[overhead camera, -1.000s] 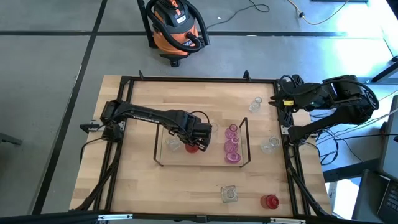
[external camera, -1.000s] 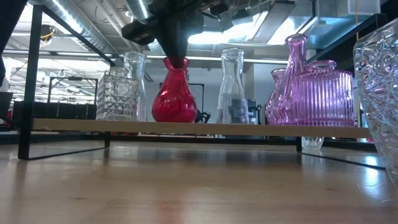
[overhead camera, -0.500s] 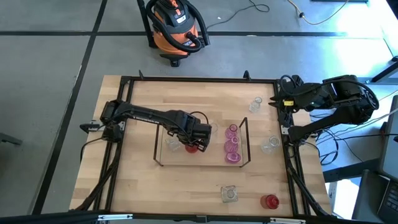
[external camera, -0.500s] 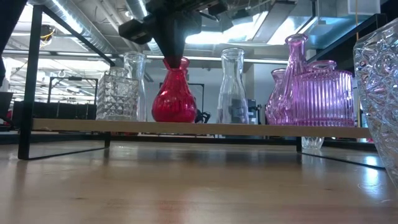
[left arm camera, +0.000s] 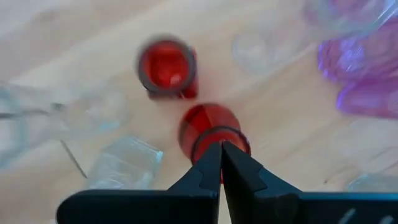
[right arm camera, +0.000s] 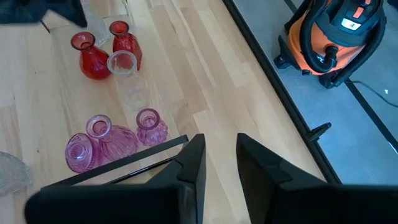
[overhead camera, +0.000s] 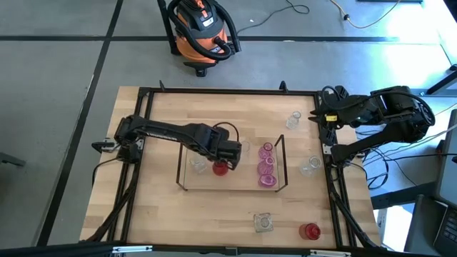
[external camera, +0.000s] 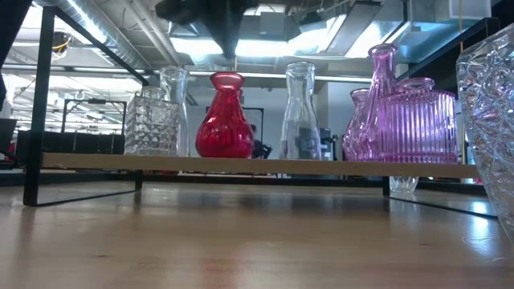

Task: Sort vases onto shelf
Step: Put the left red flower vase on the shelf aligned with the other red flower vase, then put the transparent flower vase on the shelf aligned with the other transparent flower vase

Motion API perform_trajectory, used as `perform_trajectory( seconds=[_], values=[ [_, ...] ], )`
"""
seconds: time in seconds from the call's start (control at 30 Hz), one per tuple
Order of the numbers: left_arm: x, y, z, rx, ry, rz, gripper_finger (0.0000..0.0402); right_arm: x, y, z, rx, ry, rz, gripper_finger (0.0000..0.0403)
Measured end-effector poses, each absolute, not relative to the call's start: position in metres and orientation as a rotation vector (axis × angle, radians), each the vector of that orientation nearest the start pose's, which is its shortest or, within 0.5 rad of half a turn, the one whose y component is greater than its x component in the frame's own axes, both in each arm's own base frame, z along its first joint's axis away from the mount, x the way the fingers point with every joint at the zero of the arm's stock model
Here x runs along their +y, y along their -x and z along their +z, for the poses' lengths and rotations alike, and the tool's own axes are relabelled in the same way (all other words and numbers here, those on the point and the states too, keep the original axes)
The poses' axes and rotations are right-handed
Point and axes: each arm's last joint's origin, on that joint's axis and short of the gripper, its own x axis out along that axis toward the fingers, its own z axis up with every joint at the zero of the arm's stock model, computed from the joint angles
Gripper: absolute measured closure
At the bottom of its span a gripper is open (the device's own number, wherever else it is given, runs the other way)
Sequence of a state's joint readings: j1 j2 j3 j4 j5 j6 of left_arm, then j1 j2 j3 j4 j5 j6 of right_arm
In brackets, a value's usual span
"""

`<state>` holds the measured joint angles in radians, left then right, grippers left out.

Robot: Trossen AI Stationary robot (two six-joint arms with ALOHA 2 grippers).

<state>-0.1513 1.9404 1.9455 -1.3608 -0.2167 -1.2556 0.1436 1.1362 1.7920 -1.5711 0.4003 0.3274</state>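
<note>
Left tool (overhead camera: 232,152) closed — above red vase (overhead camera: 220,168)

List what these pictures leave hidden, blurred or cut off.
- Low view: the left gripper is cut off by the top edge.
- Low view: a clear textured vase is cut off by the right edge.
- Left wrist view: the clear vases beside the red vase are blurred.
- High view: vase shapes on the shelf are too small to tell.

Red vase (external camera: 226,117) stands upright on shelf (external camera: 257,168) among clear, pink vases.
</note>
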Motion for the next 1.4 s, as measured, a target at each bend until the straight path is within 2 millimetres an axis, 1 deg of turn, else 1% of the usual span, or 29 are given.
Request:
perform_trajectory(
  seconds=[0.07,0.17,0.33,0.4,0.47,0.57,0.67,0.73,0.8,0.87,0.93,1.0,1.07,1.13,1.23,1.33,1.4],
  values=[
    [-0.051,-0.375,0.332,1.027,0.792,0.866,0.0395,0.007,-0.124,0.465,0.833,-0.049,-0.373,0.0329],
    [-0.055,-0.373,0.356,0.906,0.75,0.867,0.0395,0.007,-0.124,0.465,0.834,-0.047,-0.372,0.0329],
    [-0.075,-0.365,0.396,0.702,0.64,0.821,0.0395,0.007,-0.125,0.465,0.841,-0.058,-0.35,0.0329],
    [-0.086,-0.36,0.402,0.676,0.582,0.807,0.0395,0.008,-0.125,0.465,0.845,-0.066,-0.335,0.0329],
    [-0.096,-0.352,0.403,0.689,0.532,0.804,0.0395,0.008,-0.125,0.465,0.848,-0.082,-0.32,0.0329],
    [-0.11,-0.338,0.402,0.735,0.473,0.815,0.0395,0.008,-0.128,0.463,0.827,-0.119,-0.348,0.0329],
    [-0.123,-0.324,0.407,0.698,0.411,0.795,0.0395,0.009,-0.14,0.454,0.772,-0.162,-0.403,0.0329],
    [-0.127,-0.31,0.415,0.667,0.392,0.781,0.0396,0.009,-0.145,0.445,0.724,-0.22,-0.431,0.0329],
    [-0.126,-0.288,0.428,0.623,0.384,0.753,0.0399,0.011,-0.154,0.434,0.677,-0.294,-0.436,0.0329],
    [-0.122,-0.263,0.441,0.579,0.374,0.733,0.04,0.012,-0.162,0.421,0.643,-0.363,-0.441,0.0329],
    [-0.113,-0.235,0.452,0.552,0.377,0.7,0.04,0.014,-0.173,0.405,0.634,-0.429,-0.449,0.0329],
    [-0.103,-0.206,0.458,0.546,0.375,0.657,0.04,0.016,-0.184,0.389,0.627,-0.486,-0.474,0.0329],
    [-0.091,-0.18,0.462,0.527,0.377,0.614,0.0401,0.015,-0.189,0.376,0.604,-0.511,-0.543,0.0329],
    [-0.081,-0.156,0.461,0.508,0.383,0.558,0.0401,0.012,-0.192,0.368,0.524,-0.54,-0.648,0.0329],
    [-0.065,-0.128,0.455,0.457,0.427,0.45,0.0401,0.001,-0.195,0.357,0.5,-0.552,-0.801,0.0329],
    [-0.053,-0.11,0.44,0.373,0.465,0.373,0.0401,-0.017,-0.194,0.352,0.538,-0.559,-0.904,0.0329],
    [-0.047,-0.103,0.426,0.321,0.494,0.345,0.0401,-0.032,-0.192,0.349,0.579,-0.566,-0.952,0.0329]
  ],
)
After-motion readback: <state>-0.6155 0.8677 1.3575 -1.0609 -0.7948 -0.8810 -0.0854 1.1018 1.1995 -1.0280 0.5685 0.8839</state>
